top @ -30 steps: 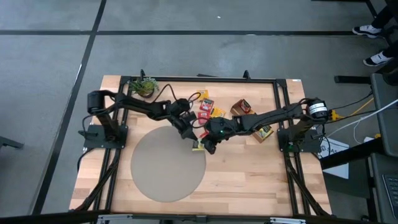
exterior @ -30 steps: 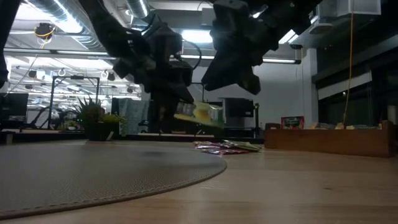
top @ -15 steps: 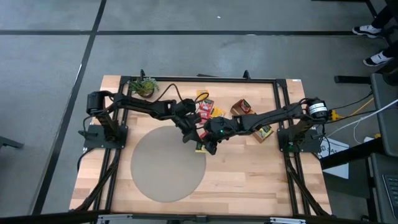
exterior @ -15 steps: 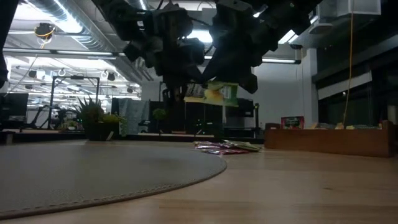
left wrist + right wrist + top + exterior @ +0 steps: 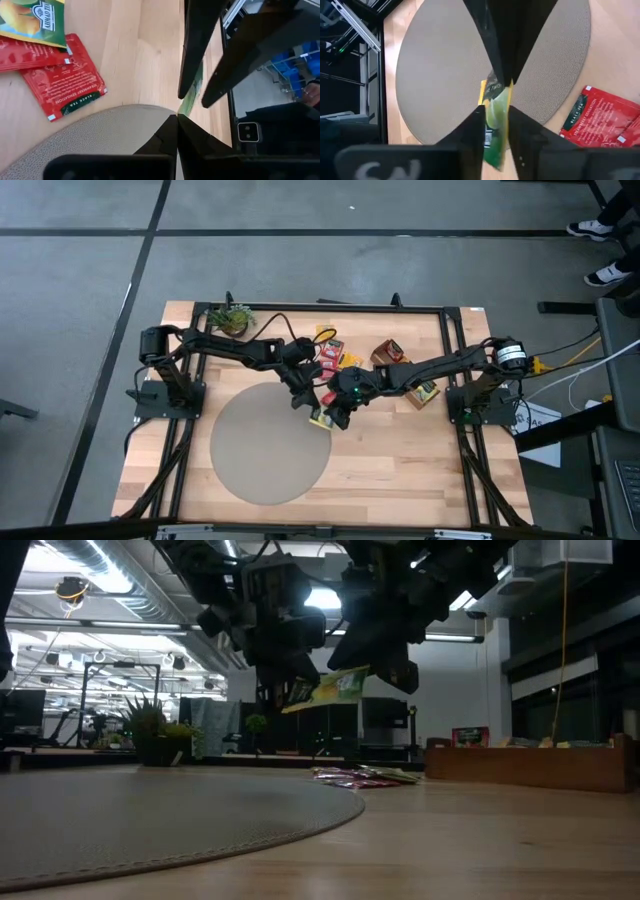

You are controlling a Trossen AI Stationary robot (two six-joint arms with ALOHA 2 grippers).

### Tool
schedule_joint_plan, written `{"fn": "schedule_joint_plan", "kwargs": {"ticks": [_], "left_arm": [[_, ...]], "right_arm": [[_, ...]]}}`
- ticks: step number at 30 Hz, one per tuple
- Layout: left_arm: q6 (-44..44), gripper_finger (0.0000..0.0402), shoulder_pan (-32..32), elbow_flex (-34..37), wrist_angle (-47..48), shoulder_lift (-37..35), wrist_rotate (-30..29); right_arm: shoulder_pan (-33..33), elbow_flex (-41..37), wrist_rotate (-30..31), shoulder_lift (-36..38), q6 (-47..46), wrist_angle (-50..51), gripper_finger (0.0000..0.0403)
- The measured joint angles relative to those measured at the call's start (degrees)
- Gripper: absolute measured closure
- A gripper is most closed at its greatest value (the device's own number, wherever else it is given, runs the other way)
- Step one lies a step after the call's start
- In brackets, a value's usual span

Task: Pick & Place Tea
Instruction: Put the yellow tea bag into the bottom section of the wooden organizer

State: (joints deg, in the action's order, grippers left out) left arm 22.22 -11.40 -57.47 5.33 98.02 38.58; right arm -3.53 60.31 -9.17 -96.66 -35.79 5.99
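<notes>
Green-yellow sachet (image 5: 335, 687) airborne above mat edge (image 5: 300, 455), long axis tilted. Pinched at one end: left fingers (image 5: 306, 398) clenched on it, right fingers (image 5: 333, 416) still closing around it. Remaining sachets (image 5: 330, 352) near tray (image 5: 425, 393).

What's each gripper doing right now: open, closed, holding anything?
Left gripper: closed on one end of the green-yellow tea sachet.
Right gripper: slightly open, closing around the sachet's other end, above the mat's edge.

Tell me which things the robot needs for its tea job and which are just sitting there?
For the job: green-yellow tea sachet held by the left gripper, right gripper still closing around it; loose red sachets; wooden tray.

Just there: potted plant, round grey mat.
</notes>
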Motion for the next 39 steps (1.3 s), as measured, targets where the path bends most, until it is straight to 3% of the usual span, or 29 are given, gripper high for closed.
{"fn": "schedule_joint_plan", "kwargs": {"ticks": [6, 14, 21, 26, 28, 34, 39], "left_arm": [[-0.1, 0.0399, -0.3, 0.0, -0.9, 0.0, 1.6], [0.9, 0.0392, -3.1, 0.0, -0.7, -0.2, 9.1], [-0.1, 0.0364, -6.6, 1.0, -1.2, -4.8, 9.5], [-0.9, 0.0345, -7.5, 5.7, -3.0, -10.3, 2.2], [0.6, 0.0341, -7.5, 8.5, -7.4, -12.7, -1.0], [13.4, 0.0336, -6.6, 20.2, -33.3, -19.1, -10.6], [26.2, 0.0335, -5.3, 30.5, -54.9, -20.5, -25.7]], "right_arm": [[0.2, 0.0, -0.1, 0.0, -1.6, 0.2, 0.0395], [0.2, 0.2, -1.0, 0.2, -2.9, 3.3, 0.0398], [-1.3, -0.5, 0.4, 0.1, -4.5, 4.0, 0.0399], [-2.4, -5.1, 3.2, 1.7, -9.1, -1.9, 0.04], [-2.6, -8.7, 3.7, 2.6, -11.9, -9.4, 0.04], [-2.5, -19.2, 11.9, 5.4, -21.6, -31.1, 0.04], [-2.5, -20.7, 19.7, 5.8, -24.3, -38.6, 0.0399]]}}
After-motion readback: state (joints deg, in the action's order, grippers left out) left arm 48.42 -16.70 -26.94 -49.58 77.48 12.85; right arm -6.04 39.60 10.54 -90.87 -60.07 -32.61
